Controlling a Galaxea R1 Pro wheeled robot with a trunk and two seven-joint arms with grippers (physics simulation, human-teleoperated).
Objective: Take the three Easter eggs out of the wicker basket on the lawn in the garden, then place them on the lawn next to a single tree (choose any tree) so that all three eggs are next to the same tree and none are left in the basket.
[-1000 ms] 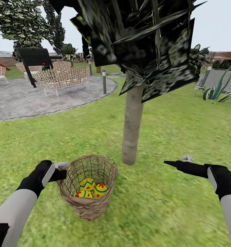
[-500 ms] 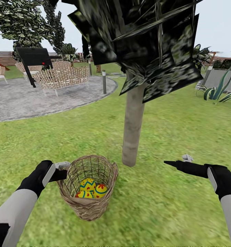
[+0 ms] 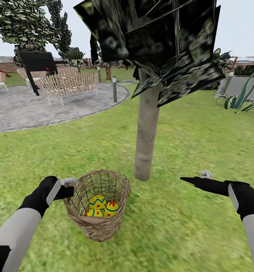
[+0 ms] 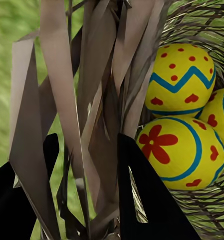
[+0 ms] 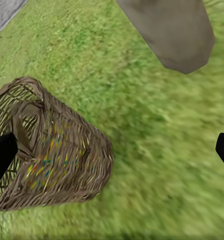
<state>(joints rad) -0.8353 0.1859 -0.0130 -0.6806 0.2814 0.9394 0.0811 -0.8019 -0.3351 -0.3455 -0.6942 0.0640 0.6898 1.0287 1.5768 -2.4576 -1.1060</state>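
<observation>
Three Easter eggs (image 3: pixel 100 207) are lying in the wicker basket (image 3: pixel 97 226), whose rim our left gripper (image 3: pixel 69 185) is clasping; our right gripper (image 3: pixel 196 178) is hanging spread, empty.

We see the wicker basket hanging above the lawn, with the tree (image 3: pixel 146 136) trunk rooted some way behind it in the grass.

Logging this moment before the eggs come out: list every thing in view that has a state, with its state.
wicker basket: upright above the lawn, rim gripped.
three Easter eggs: all inside the basket.
left gripper: shut on the basket's rim.
right gripper: open, holding nothing, above grass.
tree: upright, some way behind the basket.
</observation>
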